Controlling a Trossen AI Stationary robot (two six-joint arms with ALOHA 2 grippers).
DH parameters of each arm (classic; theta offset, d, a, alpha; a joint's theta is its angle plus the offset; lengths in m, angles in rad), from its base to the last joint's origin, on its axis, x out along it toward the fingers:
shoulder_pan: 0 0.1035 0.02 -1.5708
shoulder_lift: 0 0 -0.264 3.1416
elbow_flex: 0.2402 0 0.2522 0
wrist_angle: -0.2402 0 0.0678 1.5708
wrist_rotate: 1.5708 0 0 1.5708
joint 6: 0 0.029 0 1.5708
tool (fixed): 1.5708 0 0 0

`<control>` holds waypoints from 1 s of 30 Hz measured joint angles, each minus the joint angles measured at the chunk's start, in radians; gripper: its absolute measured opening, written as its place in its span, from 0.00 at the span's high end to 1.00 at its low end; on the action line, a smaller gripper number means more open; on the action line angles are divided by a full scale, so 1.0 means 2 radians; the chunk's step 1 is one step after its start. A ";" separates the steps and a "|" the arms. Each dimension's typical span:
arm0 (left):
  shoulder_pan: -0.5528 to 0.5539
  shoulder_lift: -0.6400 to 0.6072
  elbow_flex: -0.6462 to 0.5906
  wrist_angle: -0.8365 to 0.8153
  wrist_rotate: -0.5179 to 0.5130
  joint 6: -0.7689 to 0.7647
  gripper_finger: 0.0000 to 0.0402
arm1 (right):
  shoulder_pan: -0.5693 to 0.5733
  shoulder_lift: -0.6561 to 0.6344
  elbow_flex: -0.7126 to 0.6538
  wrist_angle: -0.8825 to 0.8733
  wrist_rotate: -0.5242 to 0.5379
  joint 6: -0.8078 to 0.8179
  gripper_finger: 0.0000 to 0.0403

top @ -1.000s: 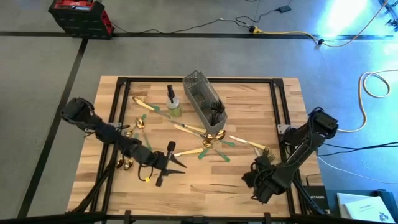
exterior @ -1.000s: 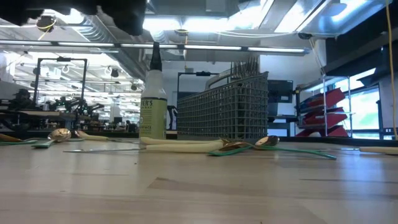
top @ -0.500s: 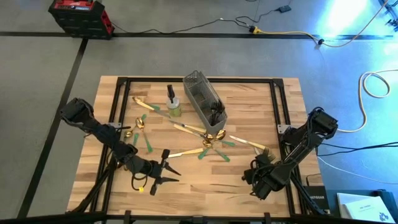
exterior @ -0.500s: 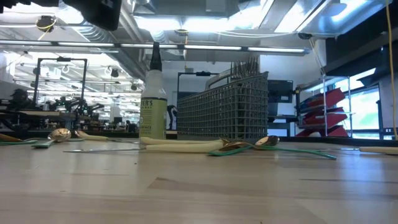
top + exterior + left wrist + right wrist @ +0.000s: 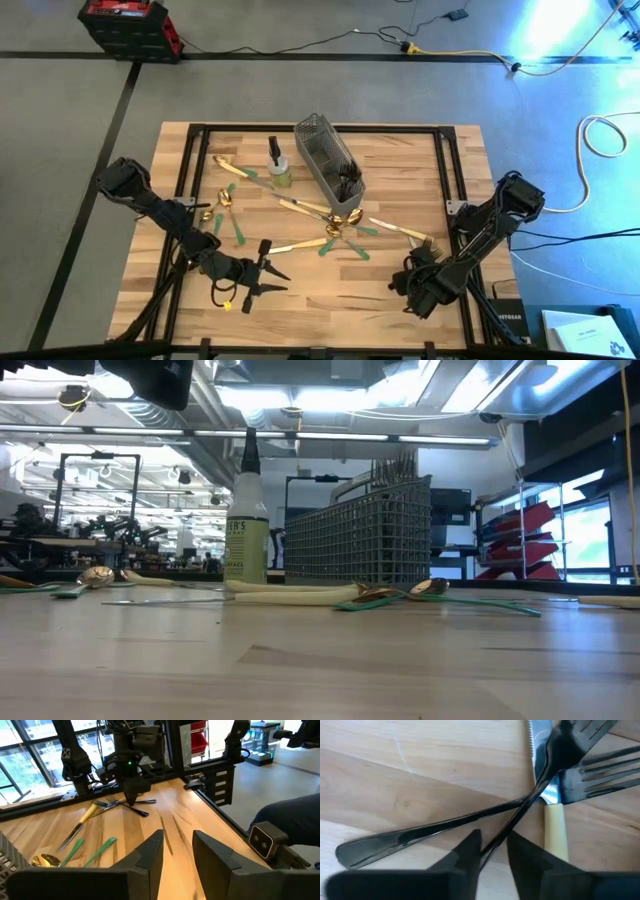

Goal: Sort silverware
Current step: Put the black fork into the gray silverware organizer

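Silverware lies scattered on the wooden table: gold spoons [image 5: 340, 218], green-handled pieces [image 5: 240, 228], a cream-handled knife [image 5: 398, 230] and black forks [image 5: 428, 246]. My right gripper [image 5: 413, 272] is at the table's near right, pointing down over the black forks. In its wrist view its fingers [image 5: 494, 847] stand narrowly open on either side of a thin black fork handle [image 5: 520, 810], which crosses another black handle [image 5: 420, 832] and a cream-handled knife [image 5: 555, 837]. My left gripper [image 5: 275, 266] hovers open over bare wood near the table's near edge [image 5: 177, 845].
A grey wire-mesh caddy [image 5: 330, 165] holding some dark pieces stands at the table's middle far side, with a small green-liquid spray bottle [image 5: 279, 170] to its left. Both show in the low view: caddy [image 5: 360, 545], bottle [image 5: 246, 530]. Bare wood lies between the two grippers.
My left gripper has drawn back a little toward the table's near left corner and then held still, staying open. The silverware has not moved.
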 joint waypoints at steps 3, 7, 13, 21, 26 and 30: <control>0.000 0.000 0.000 0.000 0.000 -0.001 0.78 | 0.000 0.001 0.000 -0.003 -0.001 -0.005 0.98; 0.000 0.000 0.000 0.000 0.000 -0.001 0.78 | 0.000 0.001 0.000 -0.003 -0.003 -0.005 0.97; 0.000 0.000 0.000 0.000 0.000 -0.001 0.78 | 0.000 0.005 0.047 -0.078 -0.018 -0.021 0.99; 0.000 0.000 0.000 0.000 -0.004 -0.001 0.78 | 0.000 0.005 0.190 -0.220 0.035 -0.021 1.00; -0.007 0.000 0.000 0.007 -0.039 0.000 0.78 | -0.001 0.004 0.272 -0.248 0.162 -0.022 1.00; -0.014 0.000 0.000 0.014 -0.044 0.001 0.78 | -0.016 0.006 0.311 -0.252 0.272 -0.038 1.00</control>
